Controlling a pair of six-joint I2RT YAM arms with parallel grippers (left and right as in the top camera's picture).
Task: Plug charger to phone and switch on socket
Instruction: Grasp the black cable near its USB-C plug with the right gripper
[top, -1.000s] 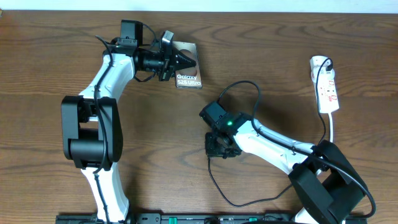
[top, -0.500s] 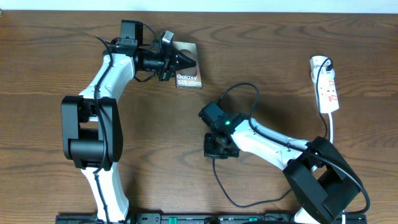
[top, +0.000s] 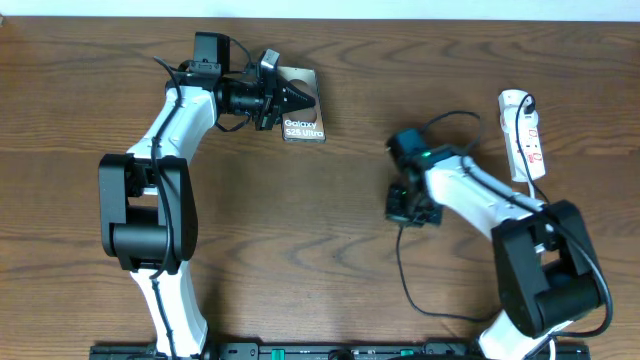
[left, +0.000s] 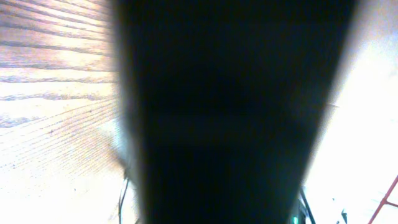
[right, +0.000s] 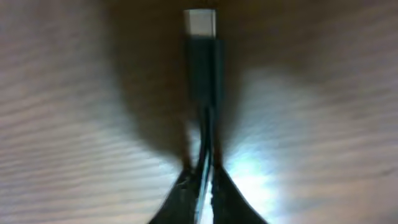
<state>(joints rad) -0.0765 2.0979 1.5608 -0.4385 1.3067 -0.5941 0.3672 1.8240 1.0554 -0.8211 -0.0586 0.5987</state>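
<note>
On the table (top: 300, 230): one phone (top: 303, 118); one charger (right: 203, 56), right of the phone; one socket (top: 527, 145), farther right of the phone; two claws, the left claw (top: 297, 97) at the phone, the right claw (top: 413, 210) right of it.

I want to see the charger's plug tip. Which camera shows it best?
Right wrist view: the plug tip is close up, its charger cable pinched in the right pincer. Overhead shows only that cable; left wrist view is blocked in the middle.

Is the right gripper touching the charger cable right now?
Touching. The right wrist view shows the right gripper pinched shut on the charger cable, just behind its plug.
</note>
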